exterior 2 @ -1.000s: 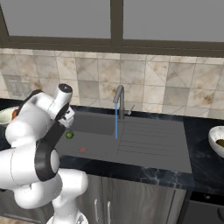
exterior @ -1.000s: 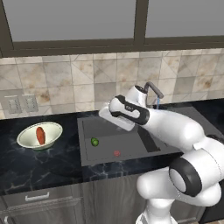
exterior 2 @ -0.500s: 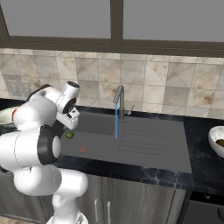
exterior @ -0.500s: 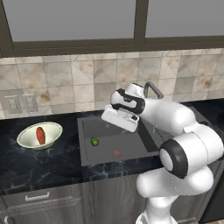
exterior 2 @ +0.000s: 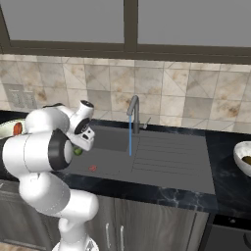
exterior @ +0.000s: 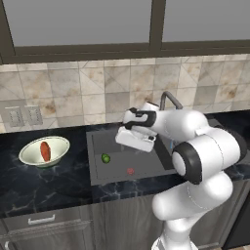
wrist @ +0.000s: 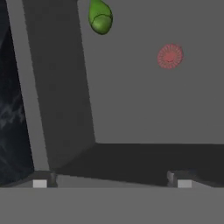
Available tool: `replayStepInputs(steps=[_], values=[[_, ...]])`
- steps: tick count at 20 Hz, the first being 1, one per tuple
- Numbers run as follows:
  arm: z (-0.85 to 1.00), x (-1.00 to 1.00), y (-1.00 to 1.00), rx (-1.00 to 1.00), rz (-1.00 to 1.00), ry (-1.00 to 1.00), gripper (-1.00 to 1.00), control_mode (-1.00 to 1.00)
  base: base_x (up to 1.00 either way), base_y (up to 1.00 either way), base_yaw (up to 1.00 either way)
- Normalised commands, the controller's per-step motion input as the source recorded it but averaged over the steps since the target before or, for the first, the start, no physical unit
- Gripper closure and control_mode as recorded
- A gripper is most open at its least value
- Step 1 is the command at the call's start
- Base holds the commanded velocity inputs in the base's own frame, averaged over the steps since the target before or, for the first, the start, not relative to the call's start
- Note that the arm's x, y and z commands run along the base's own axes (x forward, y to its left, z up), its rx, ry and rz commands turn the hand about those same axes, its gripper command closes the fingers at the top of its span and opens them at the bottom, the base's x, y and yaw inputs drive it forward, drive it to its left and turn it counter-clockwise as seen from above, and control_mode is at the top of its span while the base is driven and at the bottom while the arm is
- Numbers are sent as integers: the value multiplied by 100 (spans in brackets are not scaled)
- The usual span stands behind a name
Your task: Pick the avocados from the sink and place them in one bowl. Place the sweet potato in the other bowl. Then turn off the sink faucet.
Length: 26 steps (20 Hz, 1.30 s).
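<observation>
A bright green avocado (exterior: 105, 158) lies on the floor of the dark sink (exterior: 146, 168), left of its red spot (exterior: 130, 171). My gripper (exterior: 134, 145) hangs open and empty over the back of the basin, up and to the right of the fruit. In the hand view the avocado (wrist: 100, 16) sits at the top, with the gripper (wrist: 111, 183) well short of it. The sweet potato (exterior: 45, 150) lies in the pale bowl (exterior: 58, 144) on the left counter. A second bowl (exterior 2: 240, 153) at the far right holds a dark avocado (exterior 2: 247, 160). The faucet (exterior 2: 133, 109) runs a blue stream (exterior 2: 130, 139).
The ridged drainboard (exterior 2: 169, 154) stretches right of the basin. A tiled wall with an outlet plate (exterior: 22, 116) and a window rise behind the dark marble counter (exterior: 29, 183). My own arm crosses the right part of the sink in the left base view.
The hand has come down a little toward the back of the basin. Its jaws stay wide apart. The avocado and both bowls have not moved.
</observation>
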Motion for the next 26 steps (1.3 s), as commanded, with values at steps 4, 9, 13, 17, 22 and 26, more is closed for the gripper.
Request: replayStepInputs(steps=[4, 9, 13, 17, 22, 26], values=[[-37, 12, 0, 0, 10, -31, -100, -100, 0, 0, 0], [-20, 17, 2, 0, 6, -19, -100, -100, 0, 0, 0], [-18, 27, 9, 0, 7, -2, -100, -100, 0, 0, 0], [-16, 34, 17, 0, 6, 0, -100, -100, 0, 0, 0], [-9, 28, 14, 0, 3, 0, -100, -100, 0, 0, 0], [-8, 26, 11, 0, 0, 0, -100, -100, 0, 0, 0]])
